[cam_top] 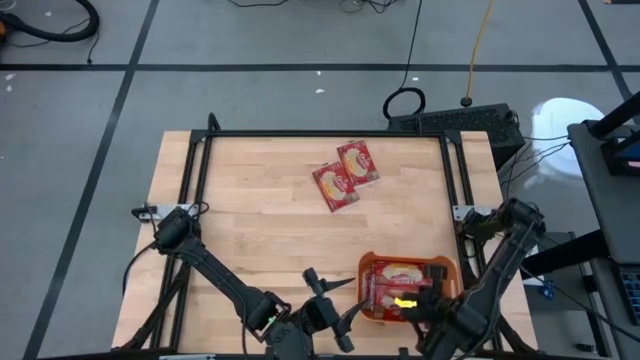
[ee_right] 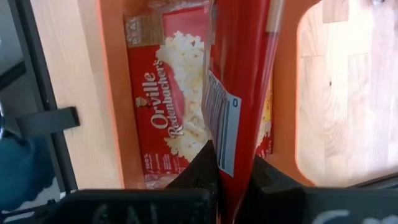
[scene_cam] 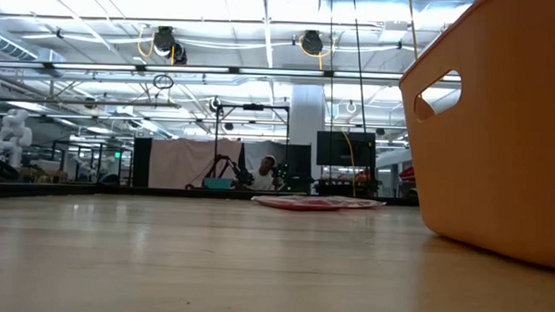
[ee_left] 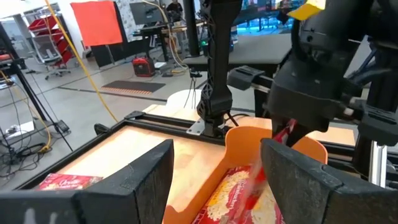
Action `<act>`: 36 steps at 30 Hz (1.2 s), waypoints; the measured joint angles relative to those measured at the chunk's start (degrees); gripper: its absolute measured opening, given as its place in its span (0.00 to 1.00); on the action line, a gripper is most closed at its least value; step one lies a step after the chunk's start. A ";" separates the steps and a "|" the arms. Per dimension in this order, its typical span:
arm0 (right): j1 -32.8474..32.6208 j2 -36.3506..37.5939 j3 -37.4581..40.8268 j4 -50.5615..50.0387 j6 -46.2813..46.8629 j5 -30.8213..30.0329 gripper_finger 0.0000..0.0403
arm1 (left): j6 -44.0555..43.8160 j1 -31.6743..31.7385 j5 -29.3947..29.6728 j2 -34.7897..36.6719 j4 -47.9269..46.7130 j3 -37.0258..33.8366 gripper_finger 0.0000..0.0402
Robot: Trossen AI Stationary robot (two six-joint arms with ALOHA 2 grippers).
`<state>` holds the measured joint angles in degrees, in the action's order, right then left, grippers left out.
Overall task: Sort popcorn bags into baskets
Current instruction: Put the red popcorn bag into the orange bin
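A popcorn bag (ee_right: 239,93) is pinched edge-on by the right claw (ee_right: 233,171) above the orange basket (cam_top: 443,268), the left claw (ee_left: 214,180) spread nearby; released tilted, it could be propped against the wall instead of lying flat

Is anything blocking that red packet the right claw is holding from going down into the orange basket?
Nothing visible does. The right gripper, shut on a popcorn bag, hangs right over the basket, which only has flat packets lying in it.

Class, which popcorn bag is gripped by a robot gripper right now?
The popcorn bag held edge-on over the orange basket, pinched by the right gripper; the others lie flat.
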<state>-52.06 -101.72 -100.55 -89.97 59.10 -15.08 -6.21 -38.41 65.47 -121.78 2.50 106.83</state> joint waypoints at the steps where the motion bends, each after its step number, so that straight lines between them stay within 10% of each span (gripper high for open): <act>1: 0.09 -0.24 0.00 -0.01 -0.21 0.19 0.02 | -0.01 0.00 0.00 0.00 -0.02 0.00 0.61; 27: 6.23 0.38 0.04 -0.02 -13.30 1.87 0.02 | -0.80 1.51 -4.01 0.00 -0.42 0.00 0.61; 36: 7.01 1.87 0.07 -0.09 -17.09 -1.63 0.02 | -14.16 2.19 -5.31 0.00 -15.14 0.02 0.61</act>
<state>-45.05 -99.85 -100.49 -90.06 42.01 -16.71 -20.36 -36.22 60.16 -121.78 -12.63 106.85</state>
